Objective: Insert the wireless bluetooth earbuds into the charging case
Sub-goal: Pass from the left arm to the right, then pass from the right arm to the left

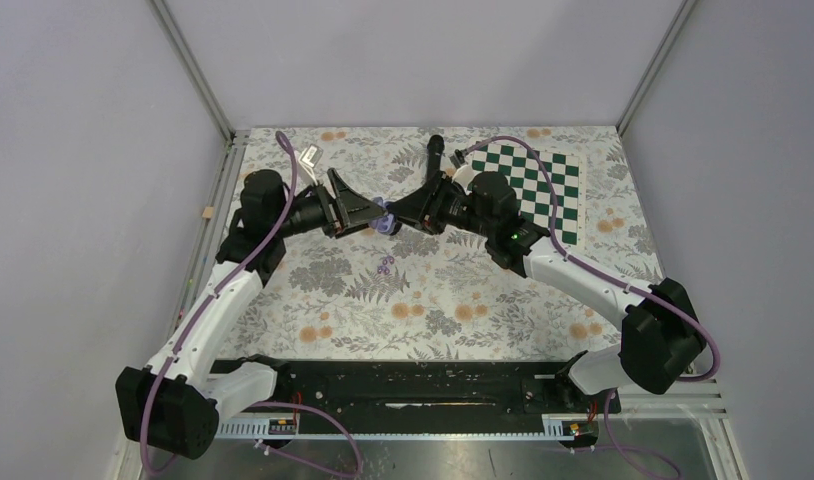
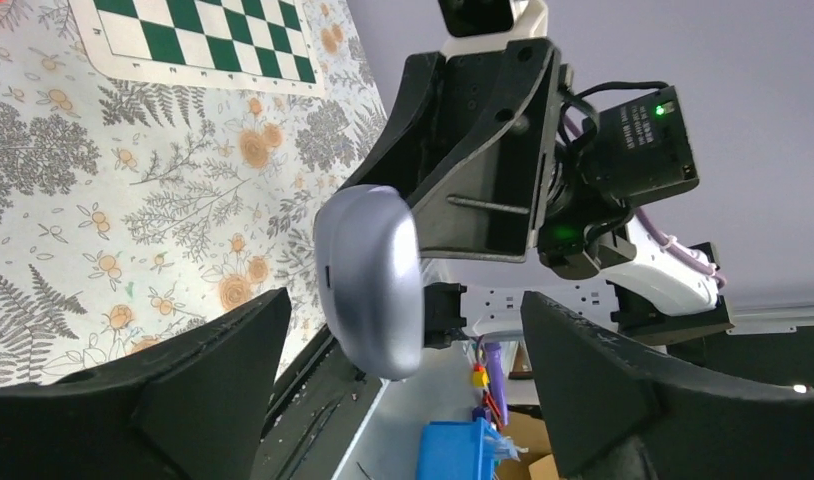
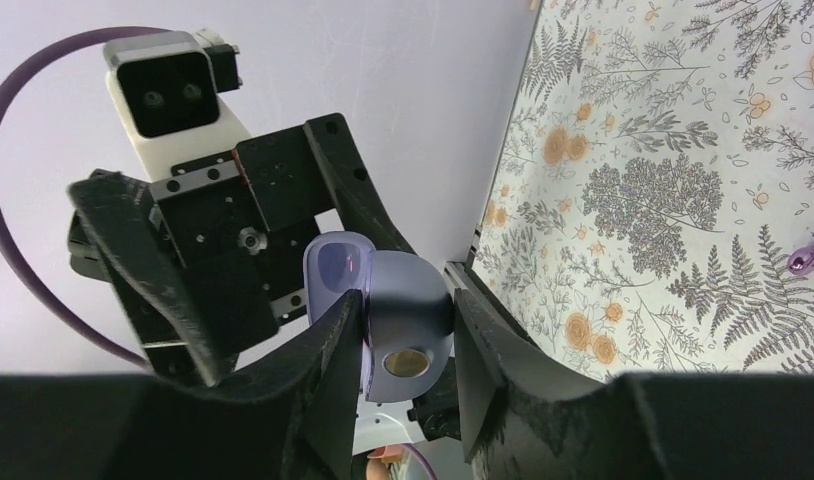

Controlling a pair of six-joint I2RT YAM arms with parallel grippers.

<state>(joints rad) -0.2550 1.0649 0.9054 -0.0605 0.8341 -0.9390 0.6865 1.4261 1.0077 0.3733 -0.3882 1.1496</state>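
Two arms meet over the middle of the bench (image 1: 463, 300), which is covered in a cloth printed with ferns and orange flowers. The left arm (image 1: 218, 300) reaches in from the left and the right arm (image 1: 573, 275) from the right, their tips nearly touching. Between them, raised off the cloth, is the charging case (image 1: 386, 220), a small rounded pale purple shell. The right jaws are closed on it: in the right wrist view the two black fingers (image 3: 328, 340) press against either side of the case (image 3: 403, 290), which shows a small gold disc on its near face and a glossy translucent part on its left. Whether its lid is up I cannot tell for certain. The left jaws stand wide open and hold nothing; in the left wrist view their fingers (image 2: 233, 350) sit well out to either side of the case (image 2: 368, 280) without touching it, and the case hangs in the gap, gripped from behind by the other arm's black fingers. The earbuds (image 1: 386, 266) are not in the case: they lie on the cloth as tiny pale purple beads, nearer the arm bases than the case and apart from it, and they show shiny at the right edge of the right wrist view (image 3: 809, 258). How many there are is too small to tell. A green and white checkered mat (image 1: 543, 185) lies at the far right of the bench
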